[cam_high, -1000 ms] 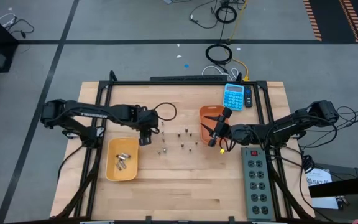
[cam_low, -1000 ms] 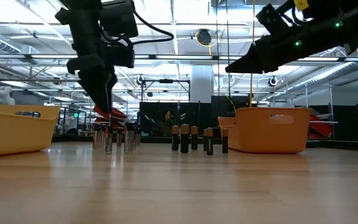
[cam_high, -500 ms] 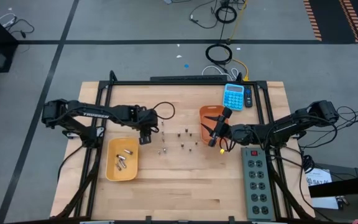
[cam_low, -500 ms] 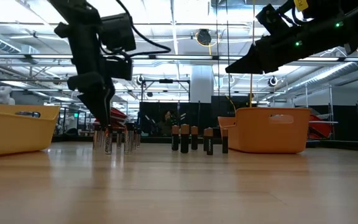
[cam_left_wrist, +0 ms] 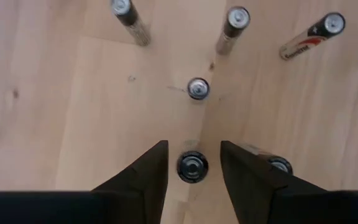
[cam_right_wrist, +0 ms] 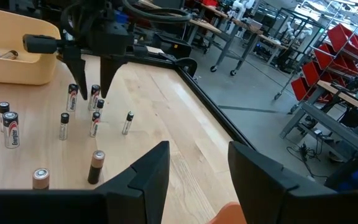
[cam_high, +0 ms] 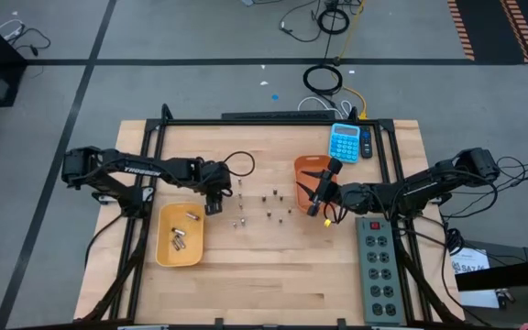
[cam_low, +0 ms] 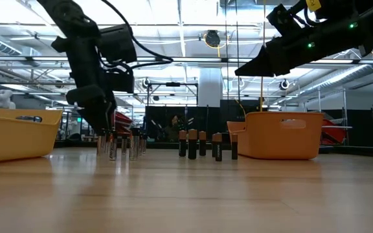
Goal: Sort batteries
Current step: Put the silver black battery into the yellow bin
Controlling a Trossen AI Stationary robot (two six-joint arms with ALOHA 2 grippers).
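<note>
Your batteries [cam_high: 266,207] stand upright in the middle of the table [cam_high: 273,275], long axes vertical, ends pointing up: a silvery cluster [cam_low: 123,143] toward the left arm and a darker, copper-topped cluster [cam_low: 203,144] nearer the right. A few more lie flat in the yellow bin [cam_high: 164,249] at the left front. Your left gripper [cam_left_wrist: 192,163] hangs straight above the silvery cluster, fingers spread, with one upright battery [cam_left_wrist: 192,167] between them and not touched; its neighbours stand close around it, one just beside a finger. Your right gripper [cam_right_wrist: 197,163] waits higher up over the orange bin [cam_high: 302,166], fingers apart and holding nothing. Behind that bin sits a blue calculator [cam_high: 344,141]; a grey power strip [cam_high: 380,266] lies along the table's right edge.
</note>
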